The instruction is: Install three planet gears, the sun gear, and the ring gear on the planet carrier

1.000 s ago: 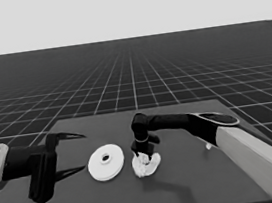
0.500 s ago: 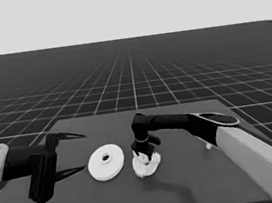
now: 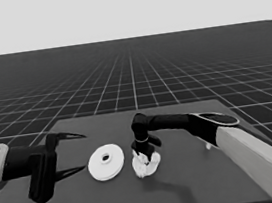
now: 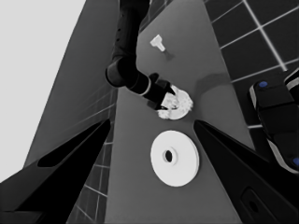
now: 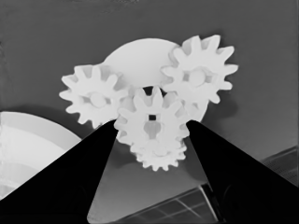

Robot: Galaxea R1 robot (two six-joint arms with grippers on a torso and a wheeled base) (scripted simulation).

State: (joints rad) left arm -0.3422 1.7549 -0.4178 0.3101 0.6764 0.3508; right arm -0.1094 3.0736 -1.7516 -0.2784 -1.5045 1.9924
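The smaller round part (image 3: 146,169) lies at mid-table, with three small gears (image 5: 96,99) (image 5: 200,77) (image 5: 159,154) spread around its middle. My right gripper (image 3: 143,153) points down onto it. In the right wrist view, the right gripper (image 5: 152,123) is shut on a fourth small gear (image 5: 152,116), which it holds over the centre among the other three. The larger round part (image 3: 105,162) lies just left of them, apart. My left gripper (image 3: 84,151) waits open over the table's left end, holding nothing.
A thin white piece (image 4: 159,43) lies on the table beyond the right arm, just showing behind it in the head view (image 3: 208,146). Dark machinery with blue lights (image 4: 275,116) stands past the table's edge. The right arm's pale part fills the lower right corner.
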